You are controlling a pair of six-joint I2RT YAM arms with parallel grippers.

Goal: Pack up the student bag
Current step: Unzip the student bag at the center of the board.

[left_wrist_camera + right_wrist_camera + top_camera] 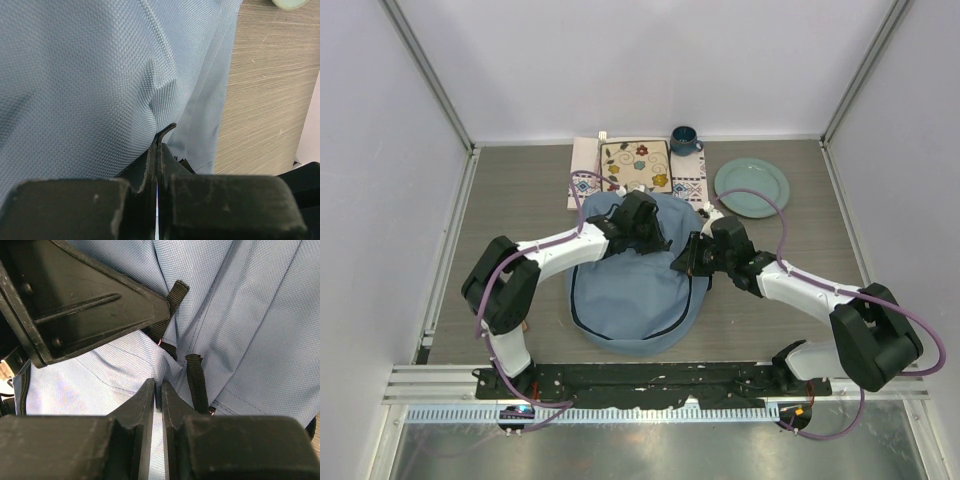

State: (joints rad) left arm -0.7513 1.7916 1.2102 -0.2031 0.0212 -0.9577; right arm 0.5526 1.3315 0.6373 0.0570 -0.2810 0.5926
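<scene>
Biggest thing first: the grey wood-grain table [520,200], and sitting pretty much in the middle of it is the student bag [630,300], a big soft light-blue fabric backpack with dark zipper lines. It's lying flat, its near edge towards the arm bases and its far edge up against the white patterned cloth mat [585,186].

Both white-and-black arms reach in over the far half of the bag, the left arm [555,248] from the left and the right arm [800,285] from the right.

On the mat there's a cream square panel with a flower pattern [635,165]. To the right of the mat sits a pale green round plate [751,187], and on the mat's far right corner a small dark blue mug [684,140].

Now the claws. The left gripper [157,144] is clamped fully together, and the blue fabric puckers right into its tips, but it looks like it's pinching a short black strap on the bag. The right gripper [158,390] is down to a thin slit, tips at a crease in the fabric; can't tell if any cloth is actually caught. Just beside it is a short black webbing strap [197,382].
</scene>
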